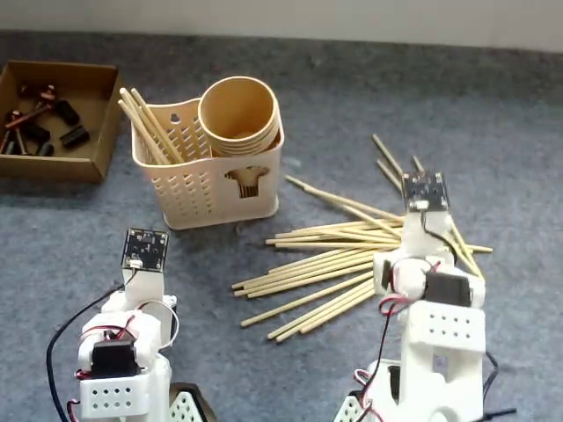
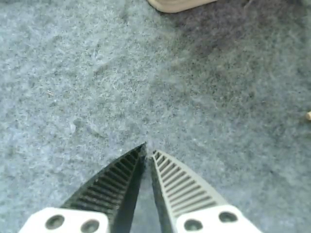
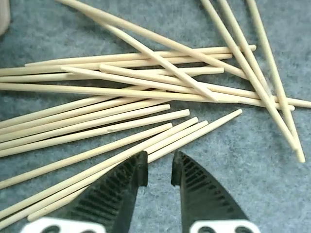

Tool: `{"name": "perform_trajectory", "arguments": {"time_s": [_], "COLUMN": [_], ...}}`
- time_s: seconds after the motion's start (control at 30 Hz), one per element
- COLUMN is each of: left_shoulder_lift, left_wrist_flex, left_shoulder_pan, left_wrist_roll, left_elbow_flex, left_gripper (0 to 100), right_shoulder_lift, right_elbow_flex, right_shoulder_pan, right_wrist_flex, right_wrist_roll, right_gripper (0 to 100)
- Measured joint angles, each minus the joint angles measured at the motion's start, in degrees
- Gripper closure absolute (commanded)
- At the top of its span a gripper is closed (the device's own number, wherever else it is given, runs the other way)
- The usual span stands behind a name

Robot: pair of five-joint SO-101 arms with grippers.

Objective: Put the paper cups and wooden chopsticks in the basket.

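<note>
You have the basket [image 1: 198,189] standing upright on the grey worktop [image 1: 493,114], and it is the thing to steer by. The paper cups [image 1: 239,114] sit nested as one stack inside the basket at its right end. A bundle of wooden chopsticks [image 1: 145,123] leans out of the basket's left end, their tips rising past the rim. Many more loose chopsticks [image 1: 317,266] lie flat on the worktop to the right of the basket and a little nearer to the arms. Most of them lie roughly parallel, and a few cross over the others at the end of the heap away from the basket. Your right gripper [image 3: 159,167] hangs over that heap, right of the basket; its fingers [image 3: 199,194] are parted a little and grasp nothing, with chopsticks passing just beneath and beyond the tips. Your left gripper [image 2: 148,151] points down at bare worktop in front of the basket, near its left end. Its fingers [image 2: 175,184] are clenched almost tip to tip with nothing between them. Just to the left of the basket a cardboard box [image 1: 53,167] holds several small dark parts [image 1: 35,123].
</note>
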State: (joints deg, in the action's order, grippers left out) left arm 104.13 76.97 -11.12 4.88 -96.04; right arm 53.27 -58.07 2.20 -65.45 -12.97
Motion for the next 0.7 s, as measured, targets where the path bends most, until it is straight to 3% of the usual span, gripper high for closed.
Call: {"name": "perform_trajectory", "arguments": {"time_s": [0.37, 0.57, 0.7], "left_shoulder_lift": [0.0, 0.0, 0.0], "left_wrist_flex": [0.0, 0.0, 0.0], "left_shoulder_pan": [0.0, 0.0, 0.0], "left_wrist_roll": [0.0, 0.0, 0.0], "left_elbow_flex": [0.0, 0.0, 0.0], "left_gripper": [99, 99, 99], "right_shoulder_lift": [-26.1, -40.2, -48.3], "right_elbow_flex": [18.2, 25.8, 31.6], "right_shoulder_pan": [-1.8, -5.8, -6.2], "right_wrist_flex": [0.0, 0.0, 0.0], "right_wrist_roll": [0.0, -6.9, -10.0], "right_gripper": [89.6, 89.3, 83.6]}}
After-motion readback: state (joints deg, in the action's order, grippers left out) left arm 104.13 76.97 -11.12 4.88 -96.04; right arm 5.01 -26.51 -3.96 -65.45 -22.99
